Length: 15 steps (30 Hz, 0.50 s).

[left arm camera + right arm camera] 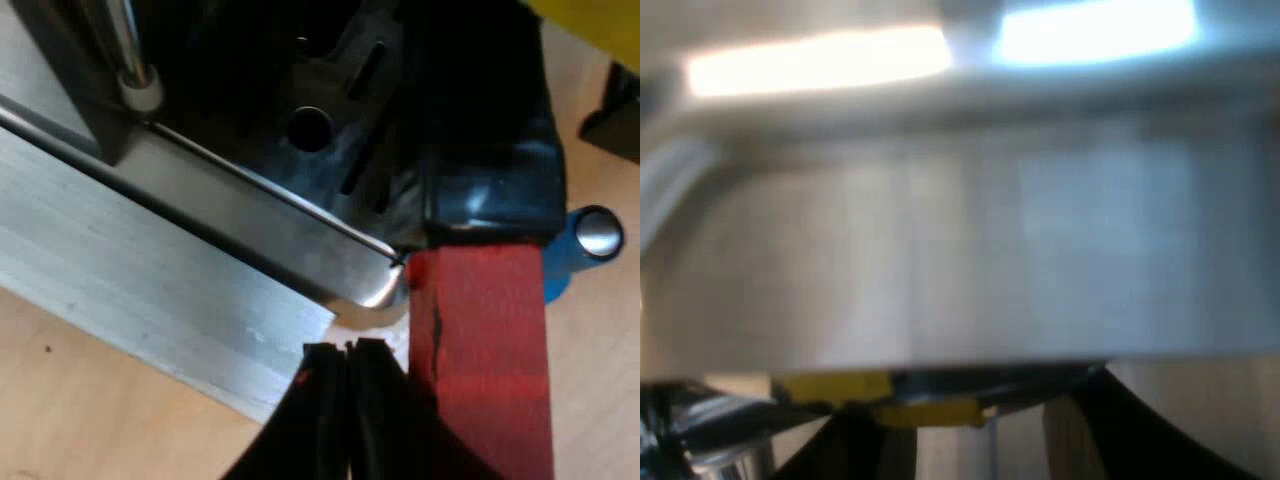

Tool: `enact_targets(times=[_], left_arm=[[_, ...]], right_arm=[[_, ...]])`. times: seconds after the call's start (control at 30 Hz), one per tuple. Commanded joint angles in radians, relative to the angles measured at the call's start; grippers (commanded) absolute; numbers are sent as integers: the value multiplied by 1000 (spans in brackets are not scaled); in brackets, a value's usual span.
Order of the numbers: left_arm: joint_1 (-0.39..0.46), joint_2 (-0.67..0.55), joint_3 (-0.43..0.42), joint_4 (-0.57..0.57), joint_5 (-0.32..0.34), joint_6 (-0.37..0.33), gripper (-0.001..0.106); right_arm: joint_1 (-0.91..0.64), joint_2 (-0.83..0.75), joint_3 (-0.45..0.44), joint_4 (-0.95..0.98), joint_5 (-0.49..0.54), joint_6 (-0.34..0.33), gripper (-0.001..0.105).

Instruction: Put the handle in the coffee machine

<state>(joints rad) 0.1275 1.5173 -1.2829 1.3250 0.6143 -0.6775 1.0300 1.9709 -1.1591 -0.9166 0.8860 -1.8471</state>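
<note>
The holder's dark handle (487,150) runs out from under the espresso machine (330,120) and ends in its red part (485,350). The holder's metal head is hidden in the dark underside of the machine. My left gripper (346,352) is shut with its fingertips pressed together, close beside the red end and holding nothing. It hovers at the edge of the machine's metal drip tray (150,290). My right gripper (980,445) is open, its dark fingers (1135,430) spread below a broad grey metal face of the machine (970,250).
A blue tamper (580,250) with a shiny metal top stands on the wooden table (90,400) just beyond the handle. A steel wand (135,60) hangs from the machine. Something yellow (840,385) lies under the grey face near my right fingers.
</note>
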Motion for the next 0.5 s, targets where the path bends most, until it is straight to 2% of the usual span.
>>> enact_targets(times=[0.03,0.2,0.5], left_arm=[[-2,-7,-3,54,42,5,0],[-2,-7,-3,105,117,3,0],[-2,-7,12,126,124,3,0]], right_arm=[[-3,-46,-17,-73,8,-20,33],[-3,-46,-17,-73,8,-20,33],[-3,-46,-17,-73,8,-20,33]])
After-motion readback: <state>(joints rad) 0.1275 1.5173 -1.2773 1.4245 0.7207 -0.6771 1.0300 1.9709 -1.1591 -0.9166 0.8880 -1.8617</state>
